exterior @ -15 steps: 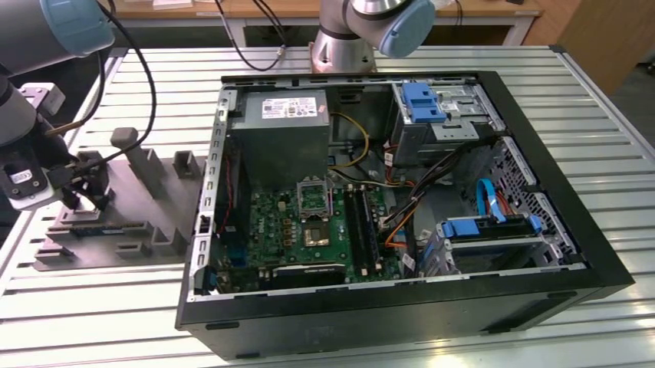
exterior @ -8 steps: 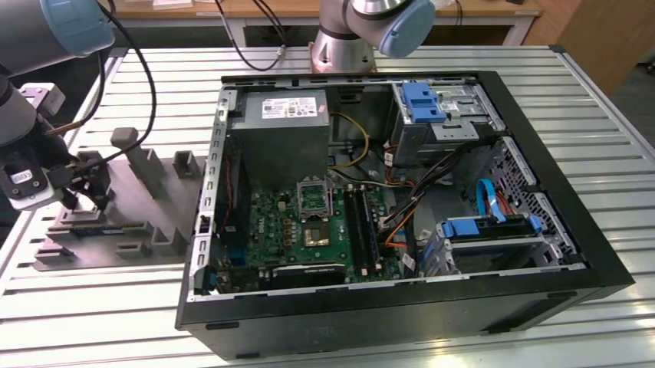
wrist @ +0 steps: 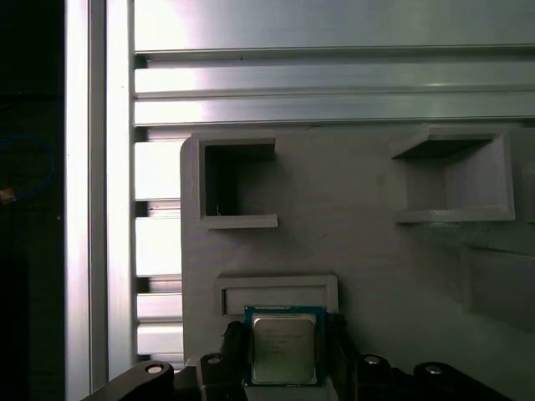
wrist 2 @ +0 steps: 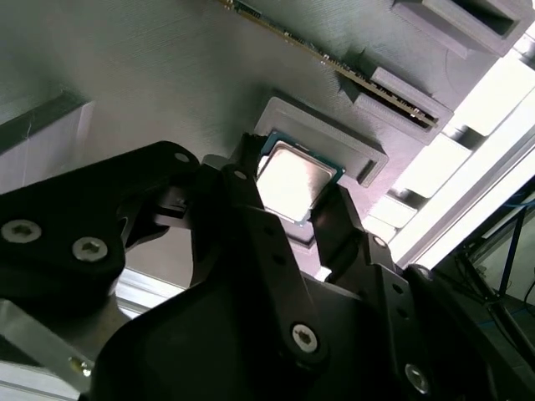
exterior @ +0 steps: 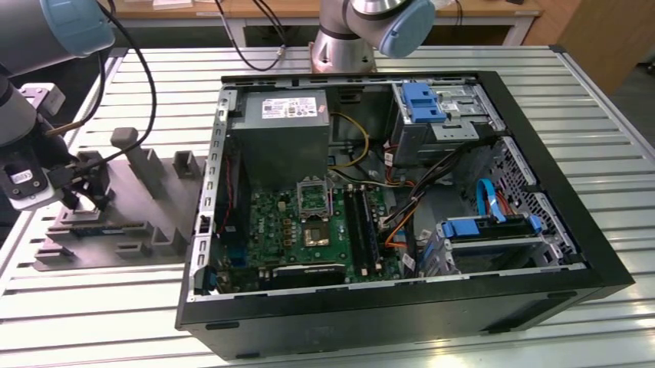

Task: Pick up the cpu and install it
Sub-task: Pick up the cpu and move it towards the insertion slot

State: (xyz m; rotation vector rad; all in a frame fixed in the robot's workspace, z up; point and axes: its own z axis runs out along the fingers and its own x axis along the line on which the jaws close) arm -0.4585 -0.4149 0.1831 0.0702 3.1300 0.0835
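Note:
The cpu, a small square chip with a pale metal top and a green rim, lies between my gripper's two black fingers in both wrist views. It sits at the shallow recess of a grey holder block. My gripper has a finger beside each of two opposite edges of the cpu, not shut on it. In the exterior view the gripper hangs over the grey holder block at that view's left, well apart from the green motherboard and its silver socket inside the open computer case.
The holder block has several raised pockets and a memory strip standing in a slot. The case holds a grey power supply, blue drive brackets and loose cables. A second arm's base stands behind the case on the slatted metal table.

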